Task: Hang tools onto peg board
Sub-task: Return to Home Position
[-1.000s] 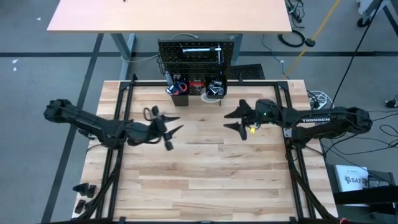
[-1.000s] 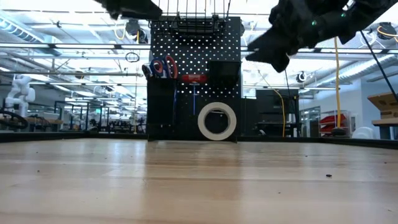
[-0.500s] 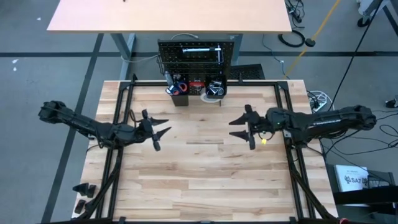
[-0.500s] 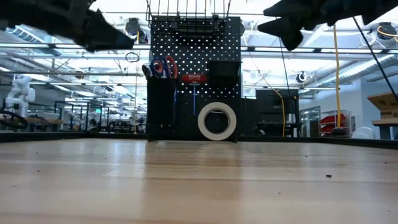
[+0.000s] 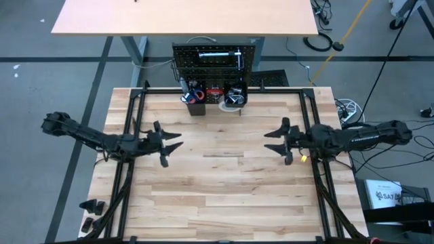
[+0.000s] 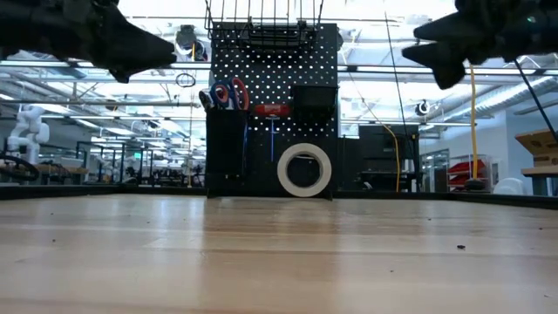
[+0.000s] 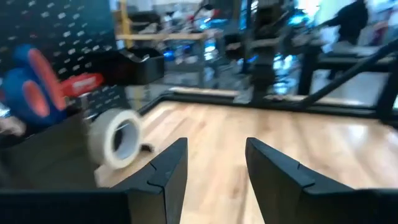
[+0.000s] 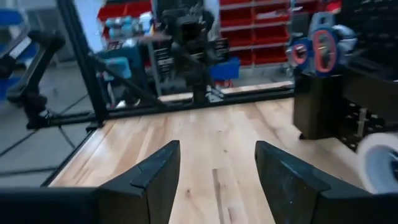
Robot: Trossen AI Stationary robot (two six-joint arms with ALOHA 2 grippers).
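With both arms hovering apart above the desk (image 5: 217,196), the hanging work appears complete and only the arms' return to rest seems to be left. The left gripper (image 5: 172,146) is partly open and holds nothing; its wrist view shows bare wood between the two dark, wedge-shaped fingers. The right gripper (image 5: 274,144) faces it across the desk, about half open and equally empty. The peg board (image 6: 272,105) stands well beyond both grippers, at the far edge, roughly midway between them and touched by neither. It is a rigid, matte black upright panel, rectangular, with regular rows of small round holes. A white tape roll (image 6: 304,169), a smooth ring with an open centre, sits against the lower part of the panel, on the right gripper's side of the board's middle. Scissors (image 6: 225,94) with rounded red and blue loop handles stand upright out of a tall black bin (image 6: 225,148) on the left gripper's side. A red screwdriver (image 6: 271,110) handle shows between the two, higher than the tape. Other tools on the board are too small to identify. No tool is visible on the pale, planked wood near or between the grippers, so nothing appears left to pick up.
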